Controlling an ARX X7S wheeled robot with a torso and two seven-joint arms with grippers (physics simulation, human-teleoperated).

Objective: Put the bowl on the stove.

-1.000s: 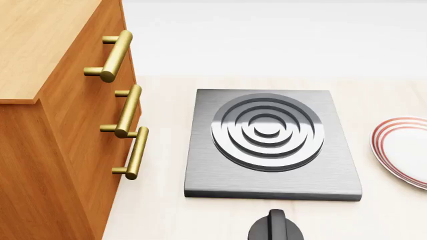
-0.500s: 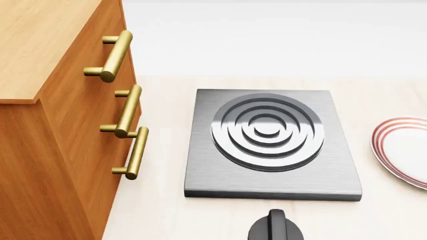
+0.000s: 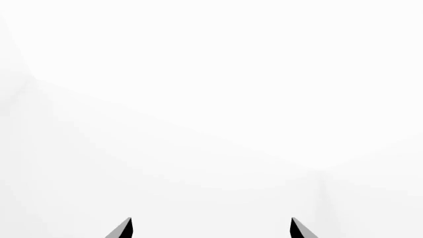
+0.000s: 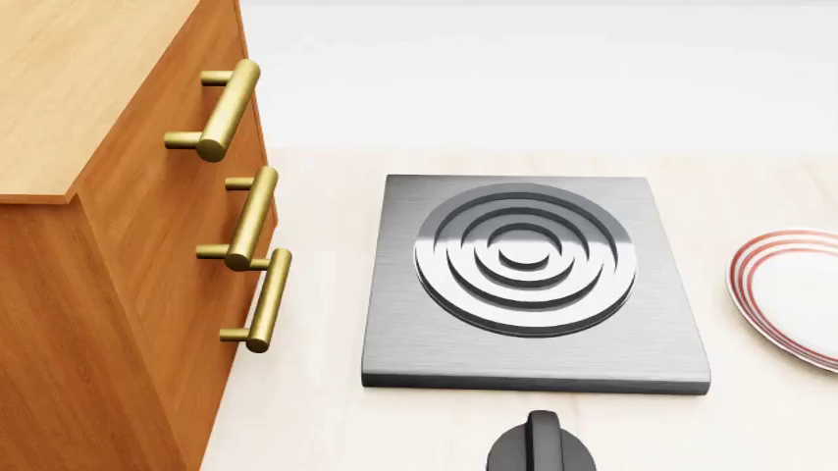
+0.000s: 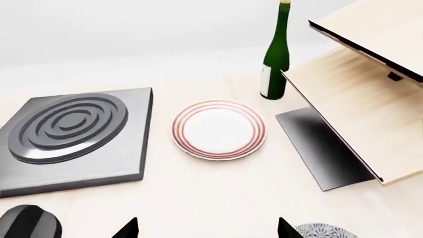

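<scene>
Bowl (image 5: 324,231) just beside right gripper (image 5: 207,229), outside wide jaws; left gripper (image 3: 210,229) jaws wide, empty.

Counter (image 4: 328,412): stove (image 4: 392,334) at centre; drawer cabinet (image 4: 118,324) to its left; plate (image 4: 786,294) to its right; knob (image 4: 540,446) in front of the stove; bottle (image 5: 276,54) behind the plate; bowl (image 5: 322,231) near the shelf unit (image 5: 357,99).

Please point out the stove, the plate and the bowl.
stove (image 4: 537,257): head view, on its ring burner.
plate (image 5: 219,129): right wrist view, white centre.
bowl (image 5: 324,232): right wrist view, patterned rim at the edge.
</scene>
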